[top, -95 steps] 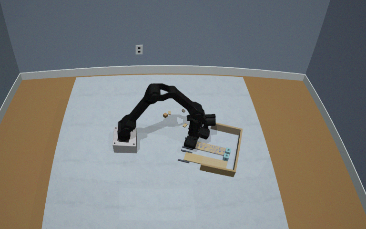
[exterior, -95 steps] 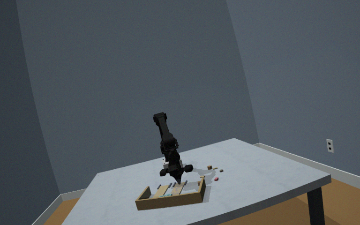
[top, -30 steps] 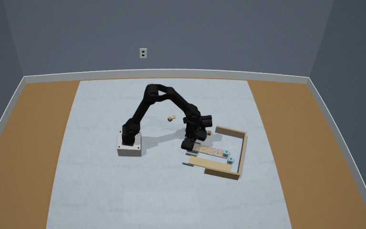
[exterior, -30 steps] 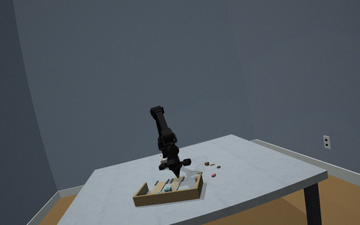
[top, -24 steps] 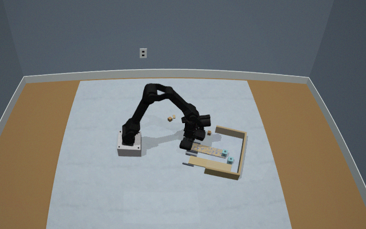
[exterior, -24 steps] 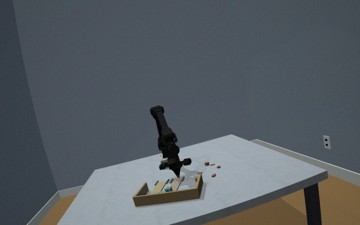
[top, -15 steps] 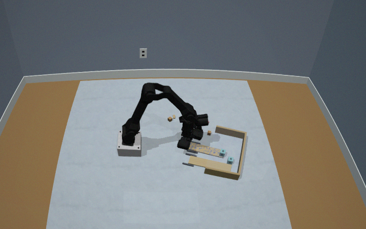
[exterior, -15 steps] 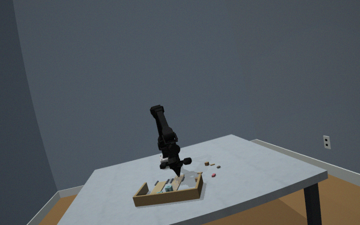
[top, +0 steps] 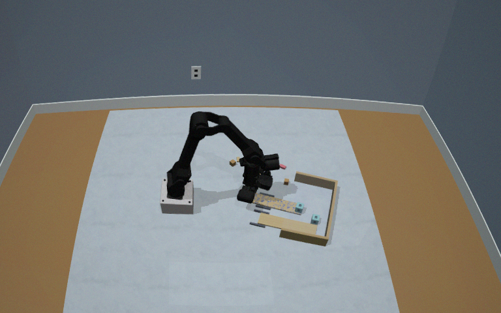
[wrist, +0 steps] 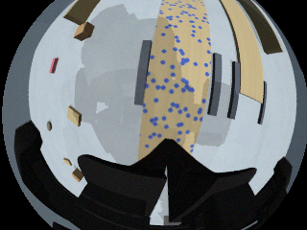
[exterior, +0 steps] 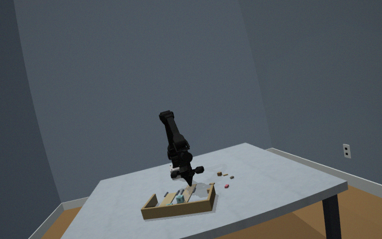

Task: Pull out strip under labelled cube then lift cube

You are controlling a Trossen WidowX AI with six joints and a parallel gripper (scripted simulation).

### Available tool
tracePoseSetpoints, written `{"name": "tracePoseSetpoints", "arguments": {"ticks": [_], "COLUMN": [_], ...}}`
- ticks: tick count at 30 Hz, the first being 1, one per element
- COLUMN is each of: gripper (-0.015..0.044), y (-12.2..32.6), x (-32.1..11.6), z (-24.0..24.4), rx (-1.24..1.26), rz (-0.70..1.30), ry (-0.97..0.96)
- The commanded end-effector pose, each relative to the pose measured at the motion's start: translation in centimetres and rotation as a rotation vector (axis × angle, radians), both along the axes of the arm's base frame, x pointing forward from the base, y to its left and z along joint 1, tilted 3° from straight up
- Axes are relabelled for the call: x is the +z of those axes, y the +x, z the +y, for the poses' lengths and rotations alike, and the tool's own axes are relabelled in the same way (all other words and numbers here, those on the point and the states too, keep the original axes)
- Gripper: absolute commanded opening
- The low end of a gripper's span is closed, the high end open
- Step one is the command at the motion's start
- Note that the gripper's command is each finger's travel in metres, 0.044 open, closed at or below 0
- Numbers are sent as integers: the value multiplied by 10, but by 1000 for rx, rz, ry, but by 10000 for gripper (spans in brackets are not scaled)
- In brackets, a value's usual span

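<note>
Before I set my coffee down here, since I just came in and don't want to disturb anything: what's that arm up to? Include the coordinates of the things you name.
The black arm's claw [top: 245, 202] [exterior: 190, 185] [wrist: 168, 142] is down at the near end of the blue-speckled strip [top: 276, 203] [wrist: 177, 72], fingers closed, apparently to slide it out. One teal cube [top: 299, 207] [exterior: 179, 198] sits at that strip's far end, and the other [top: 315, 218] is near the plain strip [top: 286, 222] [wrist: 249, 62]. Neither cube is lifted.

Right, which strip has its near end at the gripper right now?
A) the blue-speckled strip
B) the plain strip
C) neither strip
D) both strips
A: the closed fingertips of the gripper sit at the near end of the blue-speckled strip, while the plain strip lies off to one side.
</note>
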State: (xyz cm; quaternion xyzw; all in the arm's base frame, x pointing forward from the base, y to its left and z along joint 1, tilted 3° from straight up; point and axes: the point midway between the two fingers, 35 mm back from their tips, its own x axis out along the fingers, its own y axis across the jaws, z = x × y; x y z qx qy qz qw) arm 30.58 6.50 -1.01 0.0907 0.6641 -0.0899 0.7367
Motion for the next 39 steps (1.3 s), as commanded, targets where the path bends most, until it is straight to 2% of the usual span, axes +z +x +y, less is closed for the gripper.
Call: {"name": "tracePoseSetpoints", "arguments": {"ticks": [1, 39], "gripper": [0, 0], "y": [-15, -69], "x": [-7, -12], "z": [3, 15], "rx": [7, 7], "rz": [31, 36], "ry": [-1, 0]}}
